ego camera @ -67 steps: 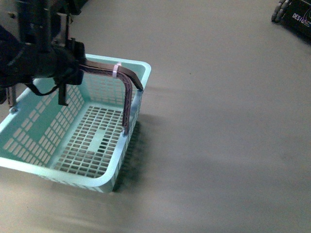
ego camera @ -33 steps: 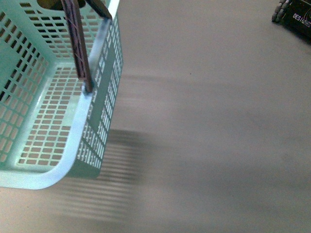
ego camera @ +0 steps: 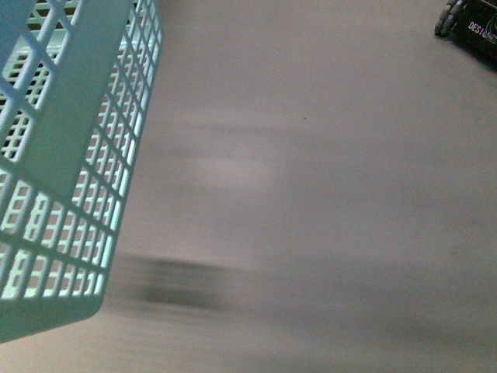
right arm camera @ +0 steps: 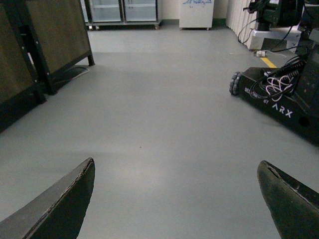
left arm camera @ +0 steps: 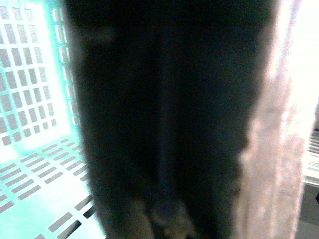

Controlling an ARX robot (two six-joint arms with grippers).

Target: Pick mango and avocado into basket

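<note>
Front view: basket (ego camera: 74,155) fills the left edge of the frame, slotted wall close to the lens. Its shadow lies apart on the floor (ego camera: 326,194), so I judge it lifted for carrying to the fruit. Left wrist view is mostly dark blur, so I cannot tell how my left gripper stands. My right gripper (right arm camera: 175,164) is spread wide and empty, free for picking. No mango or avocado in view.

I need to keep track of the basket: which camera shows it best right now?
The front view: the basket fills its left side, slotted outer wall close up, though blurred. The left wrist view shows only a patch of slotted wall and bottom beside a dark blur. The right wrist view shows none of it.
</note>
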